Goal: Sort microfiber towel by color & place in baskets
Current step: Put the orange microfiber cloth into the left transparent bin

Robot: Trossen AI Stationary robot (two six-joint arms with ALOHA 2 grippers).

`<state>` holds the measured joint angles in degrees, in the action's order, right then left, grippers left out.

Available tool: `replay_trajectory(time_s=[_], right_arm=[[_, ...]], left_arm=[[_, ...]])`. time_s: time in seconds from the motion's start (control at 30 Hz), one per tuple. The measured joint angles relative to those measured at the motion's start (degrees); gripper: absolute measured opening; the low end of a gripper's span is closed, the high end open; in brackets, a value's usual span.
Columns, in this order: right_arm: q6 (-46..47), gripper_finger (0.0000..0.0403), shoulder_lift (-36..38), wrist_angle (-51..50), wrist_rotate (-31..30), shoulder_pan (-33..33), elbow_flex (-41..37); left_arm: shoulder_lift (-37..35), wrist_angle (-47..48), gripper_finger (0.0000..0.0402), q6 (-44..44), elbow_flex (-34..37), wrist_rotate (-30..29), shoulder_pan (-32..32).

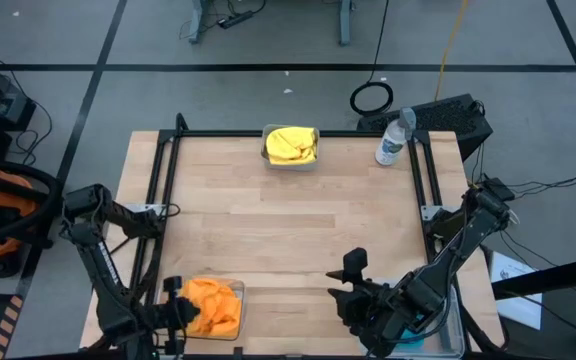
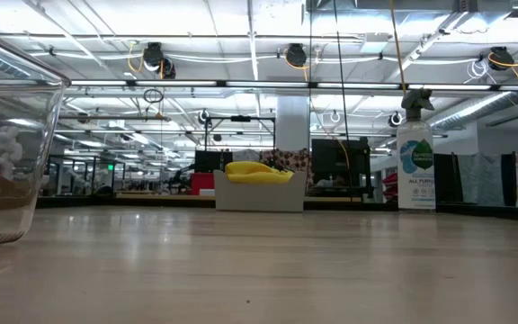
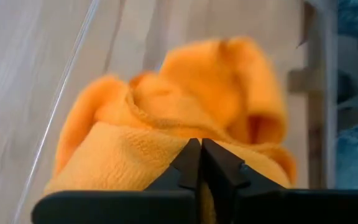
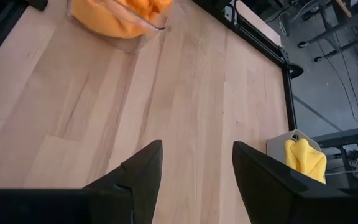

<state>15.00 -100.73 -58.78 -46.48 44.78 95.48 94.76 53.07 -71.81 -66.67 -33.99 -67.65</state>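
An orange towel lies bunched in a clear basket [image 1: 236, 290] at the table's near left corner. My left gripper [image 1: 186, 312] is shut right at them [image 3: 185, 93]. Yellow towels [image 1: 290, 143] fill the small greyish basket [image 1: 290, 162] at the middle of the far edge; the low view shows them too [image 2: 257, 170]. Blue cloth [image 1: 411, 341] shows under my right arm at the near right corner, inside a clear basket [image 1: 455, 330]. My right gripper [image 4: 196, 180] is open above bare table, near the near edge right of centre [image 1: 346, 282]. My left gripper has its shut fingertips [image 3: 191, 163] in front of the orange towel's upper fold [image 3: 135, 149], coming from above the basket. I cannot tell whether they touch the cloth.
A clear plastic bottle [image 1: 393, 140] stands at the far right corner, seen upright in the low view [image 2: 415, 153]. A black frame [image 1: 163, 180] runs along the table's left, far and right sides. Bare wood [image 1: 288, 230] fills the middle.
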Motion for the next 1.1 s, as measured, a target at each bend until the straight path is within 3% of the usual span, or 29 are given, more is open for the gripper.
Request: replay_trajectory(time_s=[0.2, 0.43, 0.6, 0.73, 0.93, 1.1], right_arm=[[-1.2, 0.0187, 0.0, 3.0, 0.1, -0.9, -3.5], [-2.7, 0.0187, -0.1, 10.5, 1.3, -1.2, -5.4], [-8.4, 0.0187, -0.1, 15.9, 3.1, -0.7, -5.4], [-10.6, 0.0187, -0.1, 17.3, 3.0, -0.8, -5.4], [-10.9, 0.0187, -0.1, 17.3, 3.0, -0.8, -5.4], [-9.8, 0.0187, -0.1, 16.4, 3.2, -0.4, -5.4]], left_arm=[[0.0, 8.3, 0.0024, -9.3, 0.0, 4.0, -2.8], [-0.1, 10.2, 0.0024, -15.7, 0.0, 4.6, -4.6], [-0.1, 7.7, 0.0025, -16.0, -2.0, 4.5, -4.0], [-0.2, 11.4, 0.0025, -15.4, -6.0, 4.0, -4.0], [-0.2, 12.2, 0.0021, -12.0, -7.7, -2.6, -3.3], [1.1, 9.2, 0.0005, -15.8, -1.6, 9.4, -0.8]])
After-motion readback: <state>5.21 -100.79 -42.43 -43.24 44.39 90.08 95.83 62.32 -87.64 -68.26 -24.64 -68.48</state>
